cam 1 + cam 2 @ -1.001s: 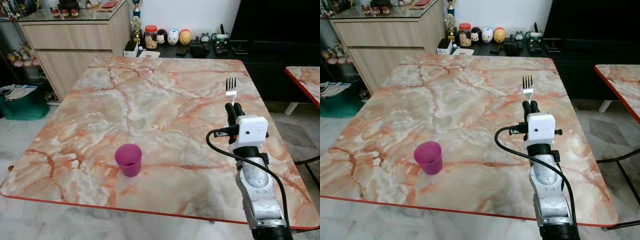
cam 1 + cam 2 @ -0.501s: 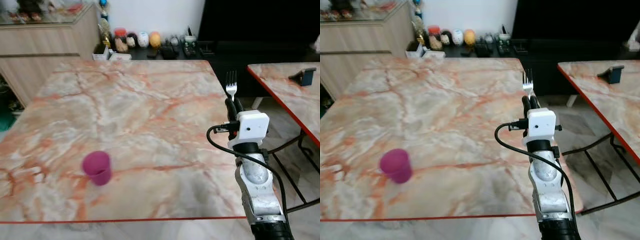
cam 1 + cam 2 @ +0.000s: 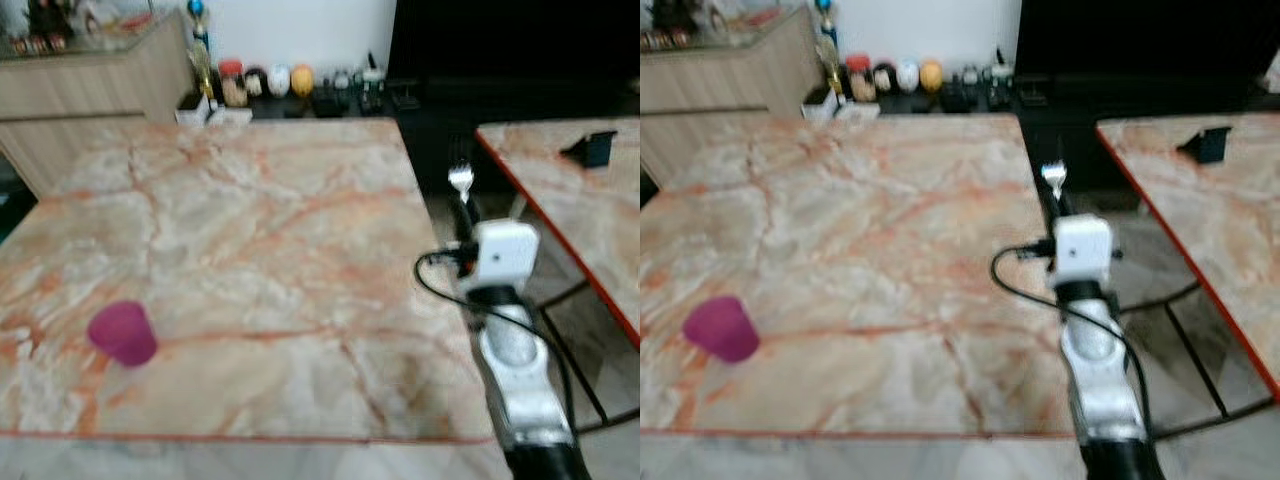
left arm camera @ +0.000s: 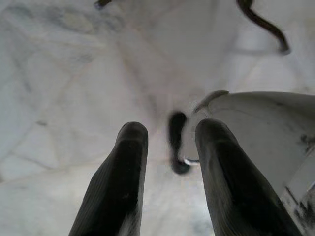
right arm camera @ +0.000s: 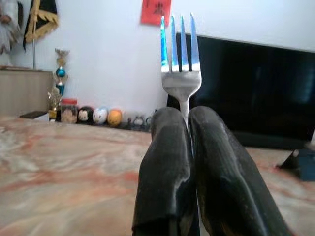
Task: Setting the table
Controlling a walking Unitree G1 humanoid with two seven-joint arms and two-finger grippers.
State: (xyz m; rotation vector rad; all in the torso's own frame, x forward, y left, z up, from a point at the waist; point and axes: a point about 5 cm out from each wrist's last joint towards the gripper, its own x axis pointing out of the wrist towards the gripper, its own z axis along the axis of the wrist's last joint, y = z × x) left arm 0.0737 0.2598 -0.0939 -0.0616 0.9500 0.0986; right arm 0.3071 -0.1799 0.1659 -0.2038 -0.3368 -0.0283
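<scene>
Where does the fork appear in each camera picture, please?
Left eye view: the fork stands tines up above the right gripper, beside the marble table's right edge.
Right eye view: the same fork, just past that table edge.
Right wrist view: the tines rise from between the shut black fingers.
Left wrist view: I find no fork there.
Shared landmark: the row of small figurines behind the table.

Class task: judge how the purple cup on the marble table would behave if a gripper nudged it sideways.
The purple cup looks like small, thin plastic, so probably light. Standing upright on the smooth marble table, it may slide, or tip if pushed high.
</scene>
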